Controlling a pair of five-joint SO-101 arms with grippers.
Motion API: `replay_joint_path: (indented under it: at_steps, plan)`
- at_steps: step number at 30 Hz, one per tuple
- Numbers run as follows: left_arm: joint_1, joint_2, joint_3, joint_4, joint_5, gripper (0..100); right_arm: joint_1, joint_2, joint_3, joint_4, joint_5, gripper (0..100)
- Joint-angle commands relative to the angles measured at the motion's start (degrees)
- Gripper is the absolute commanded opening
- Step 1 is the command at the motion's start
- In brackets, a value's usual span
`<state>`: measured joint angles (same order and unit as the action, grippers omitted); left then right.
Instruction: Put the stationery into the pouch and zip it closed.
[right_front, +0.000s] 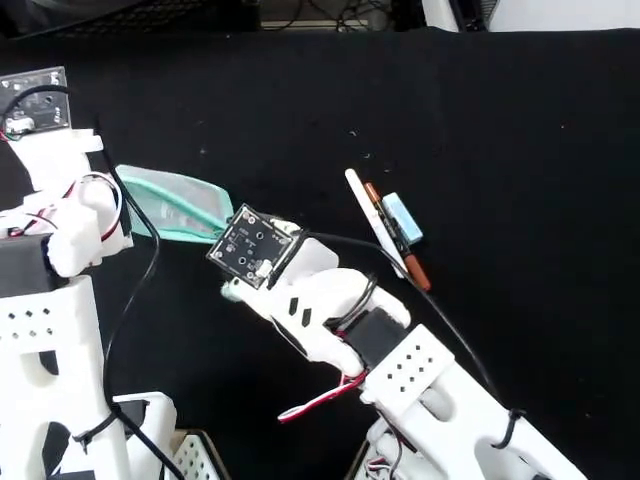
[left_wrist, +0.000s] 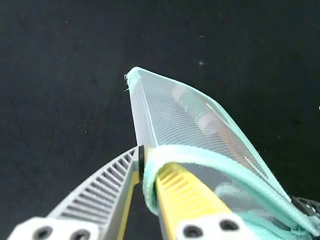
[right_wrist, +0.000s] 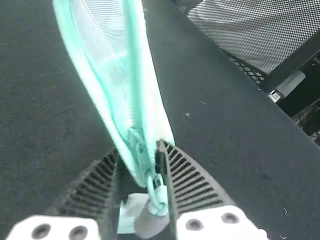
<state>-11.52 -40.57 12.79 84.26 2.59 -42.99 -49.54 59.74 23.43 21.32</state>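
**Two ends of the pouch (right_front: 178, 205) are gripped**

Both grippers are closed on the mint-green mesh pouch. The left gripper (left_wrist: 146, 167) pinches one end of the rim between its grey and yellow fingers (left_wrist: 175, 187). The right gripper (right_wrist: 139, 162) clamps the opposite end, just at the zipper (right_wrist: 150, 185). The pouch stretches between the two arms over the black table (right_front: 500, 120). One white pen (right_front: 368, 212), one brown pen (right_front: 415, 270) and a blue eraser (right_front: 402, 220) lie close together on the table, apart from the pouch.
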Motion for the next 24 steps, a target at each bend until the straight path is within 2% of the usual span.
replay_joint_path:
  at_steps: [1,4,7,13,16,19,24]
  plan:
    - [2.7,-1.1,-0.4,0.2,0.3,3,0.4,-0.6,-0.5,-2.3,0.0,1.3]
    - [2.7,-1.3,-0.4,0.3,0.3,3,1.5,-1.2,-0.6,-2.2,0.6,1.2]
    - [2.9,-1.8,-0.5,0.6,0.3,3,4.0,-5.3,-0.7,-0.5,4.3,1.2]
    - [5.6,-1.8,-0.6,1.0,0.0,3,5.5,-16.5,-8.2,14.2,5.5,1.2]
    - [9.6,-1.7,-3.2,5.4,-3.2,3,5.3,-19.0,-11.2,19.5,5.6,1.2]
    - [11.7,-1.2,-5.1,7.5,-4.5,3,5.3,-18.9,-10.9,20.1,6.2,1.2]
    - [11.0,-1.1,-5.5,7.8,-5.8,3,5.3,-18.9,-9.4,20.1,9.4,1.2]
